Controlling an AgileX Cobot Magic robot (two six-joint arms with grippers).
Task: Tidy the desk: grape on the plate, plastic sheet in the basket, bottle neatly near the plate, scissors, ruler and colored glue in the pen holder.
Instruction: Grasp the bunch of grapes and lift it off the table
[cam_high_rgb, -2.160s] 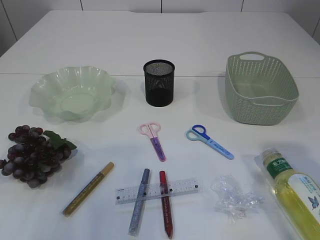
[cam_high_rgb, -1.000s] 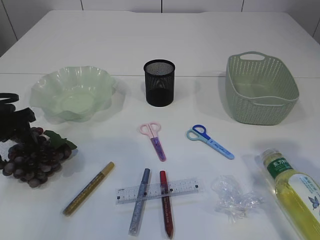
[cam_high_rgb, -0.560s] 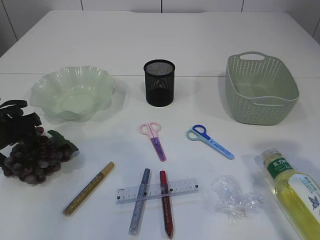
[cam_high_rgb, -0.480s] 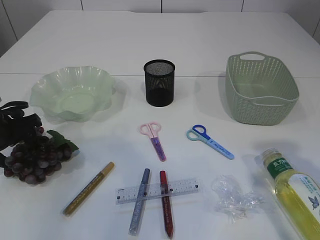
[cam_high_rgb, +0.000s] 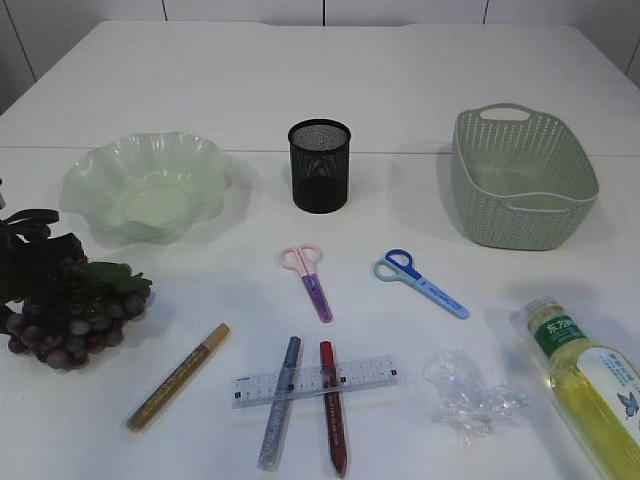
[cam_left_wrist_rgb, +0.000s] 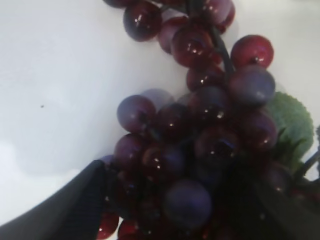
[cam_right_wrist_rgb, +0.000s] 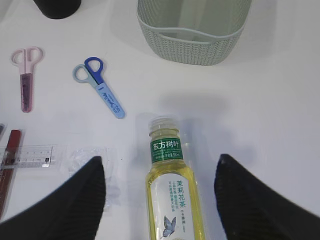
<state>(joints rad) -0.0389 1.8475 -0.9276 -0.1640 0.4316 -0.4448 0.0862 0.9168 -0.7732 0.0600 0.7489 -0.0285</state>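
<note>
The dark red grape bunch (cam_high_rgb: 72, 315) with its green leaf lies at the table's left edge. My left gripper (cam_high_rgb: 28, 248) is down on it; in the left wrist view the grape (cam_left_wrist_rgb: 200, 130) fills the gap between the spread jaws (cam_left_wrist_rgb: 175, 200), and the right jaw is mostly hidden. My right gripper (cam_right_wrist_rgb: 157, 167) is open and empty, hovering over the yellow-tea bottle (cam_right_wrist_rgb: 172, 190) lying at the front right (cam_high_rgb: 590, 385). The crumpled plastic sheet (cam_high_rgb: 465, 395) lies left of the bottle. The green plate (cam_high_rgb: 100, 165) and the black mesh pen holder (cam_high_rgb: 319, 165) are empty.
The green basket (cam_high_rgb: 520, 215) stands at the back right. Pink scissors (cam_high_rgb: 310, 282) and blue scissors (cam_high_rgb: 422, 285) lie mid-table. A gold glue pen (cam_high_rgb: 178, 376), a blue one (cam_high_rgb: 279, 402), a red one (cam_high_rgb: 332, 408) and a clear ruler (cam_high_rgb: 370, 376) lie at the front.
My left gripper came in from the left edge and lowered onto the grape. The bunch shifted slightly and its leaf rose. Everything else stayed still.
</note>
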